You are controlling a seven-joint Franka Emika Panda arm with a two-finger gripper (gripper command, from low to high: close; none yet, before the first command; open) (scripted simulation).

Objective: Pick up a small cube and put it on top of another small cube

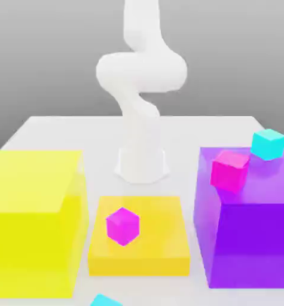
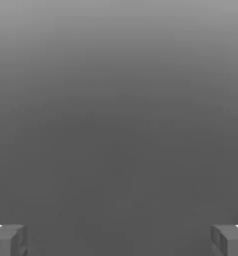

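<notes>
One small cyan cube rests on the far corner of the big purple block, at the exterior view's right. Another small cyan cube peeks in at the front edge of the table, mostly cut off. The white arm rises from its base at the back of the table and runs up out of the picture. In the hand view my gripper stands open, its two grey fingertips wide apart with nothing between them, facing plain grey background.
A big yellow block stands at the exterior view's left. A low yellow block in the middle carries a small magenta cube. Another small magenta cube sits on the purple block near the cyan one.
</notes>
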